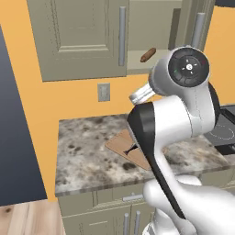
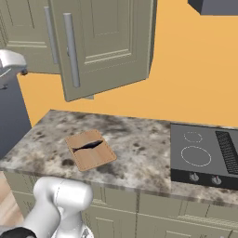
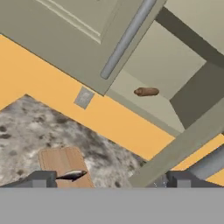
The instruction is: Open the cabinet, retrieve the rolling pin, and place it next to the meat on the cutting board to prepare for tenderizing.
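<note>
Spread wide with nothing between them, the gripper's [image 3: 109,179] two dark fingertips [image 3: 39,179] point toward the cabinet [image 3: 78,35], in the air and well apart from its shelf. One cabinet door is shut, the other swung open. The rolling pin [image 3: 146,92] lies on its side on the lower shelf inside, just past the shut door's silver handle [image 3: 127,37]. Below, on the speckled stone counter [image 1: 82,156], the cutting board [image 2: 90,151] carries the thin dark meat [image 2: 88,146] across its middle. A black cooktop [image 2: 204,153] sits further right.
</note>
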